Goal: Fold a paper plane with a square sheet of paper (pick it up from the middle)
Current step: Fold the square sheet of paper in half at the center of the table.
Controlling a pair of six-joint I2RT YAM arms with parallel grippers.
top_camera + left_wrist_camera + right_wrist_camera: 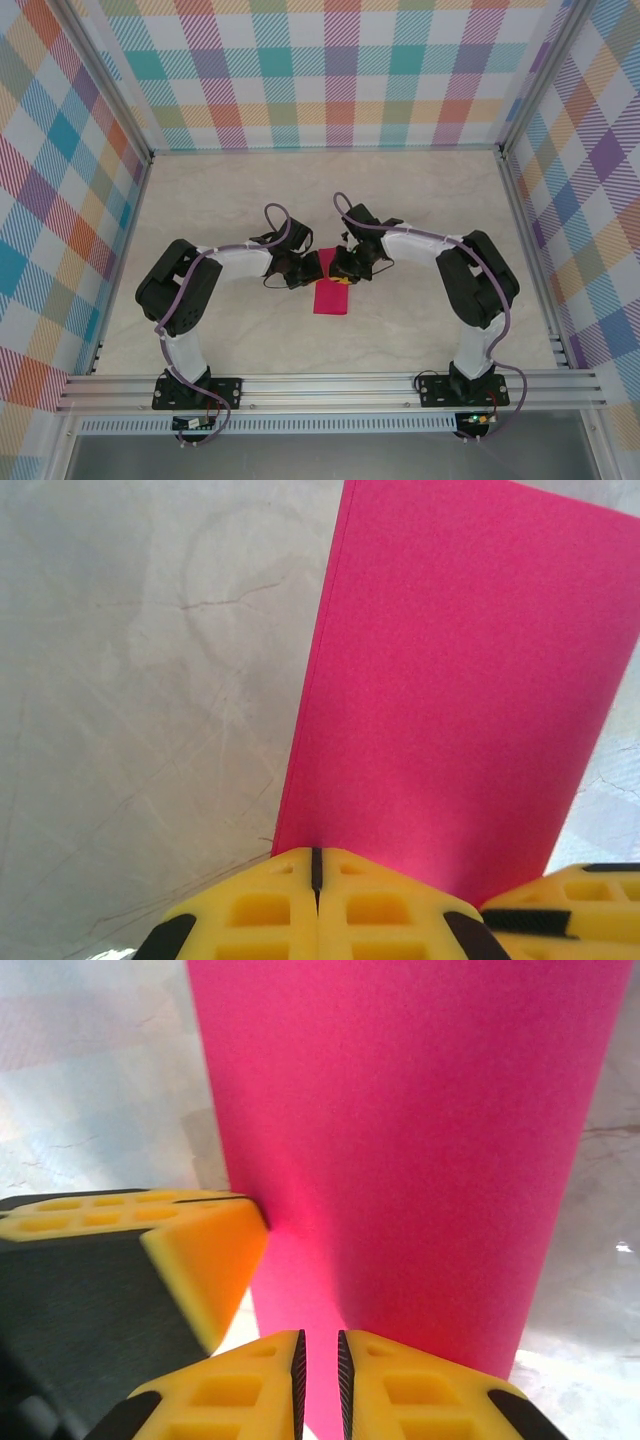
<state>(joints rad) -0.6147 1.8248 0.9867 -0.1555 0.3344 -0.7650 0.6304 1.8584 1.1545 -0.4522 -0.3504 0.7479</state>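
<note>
Two grippers and one magenta-pink sheet of paper (332, 299) on one pale table (250, 190).

From overhead: sheet folded to a narrow rectangle, lying near mid-table, with left gripper (303, 270) and right gripper (346, 266) tip to tip about midway along its length. Closer in from the left wrist, beyond what the overhead gives: yellow fingers clenched to a hairline seam right at the sheet's edge, with layered paper along one long side; pinched or merely touched, cannot tell. From the right wrist: jaws nearly together, a thin slit between them with pink inside it, and a left-gripper finger just beside.
</note>
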